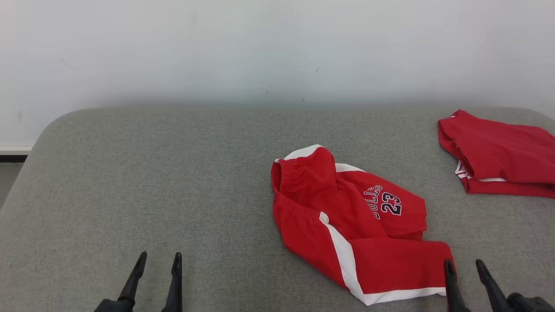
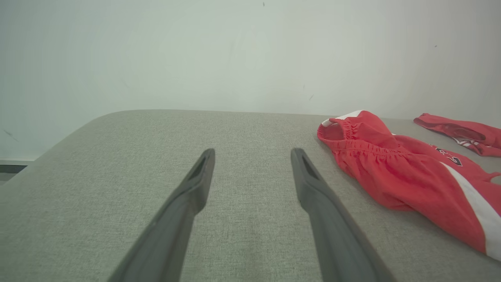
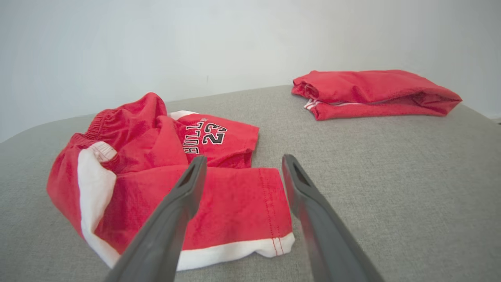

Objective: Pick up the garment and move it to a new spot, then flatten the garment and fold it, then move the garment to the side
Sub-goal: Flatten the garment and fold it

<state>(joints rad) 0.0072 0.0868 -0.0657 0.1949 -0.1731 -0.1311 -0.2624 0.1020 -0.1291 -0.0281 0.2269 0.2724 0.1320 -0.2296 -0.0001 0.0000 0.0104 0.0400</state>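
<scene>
A pair of red shorts (image 1: 347, 216) with white side stripes and a "23" print lies crumpled on the grey padded table (image 1: 151, 173), right of centre. The waistband points to the far left, one leg runs toward the front right. My right gripper (image 1: 462, 263) is open at the lower right, its fingers straddling the hem corner of that leg (image 3: 274, 219) just above it. My left gripper (image 1: 158, 256) is open over bare table at the lower left, well apart from the shorts (image 2: 391, 168). In the right wrist view the shorts (image 3: 164, 156) spread left of the fingers.
A second red garment (image 1: 498, 154), folded, lies at the table's far right edge; it shows too in the right wrist view as a folded garment (image 3: 372, 92). A pale wall stands behind the table. The table's left half is bare fabric.
</scene>
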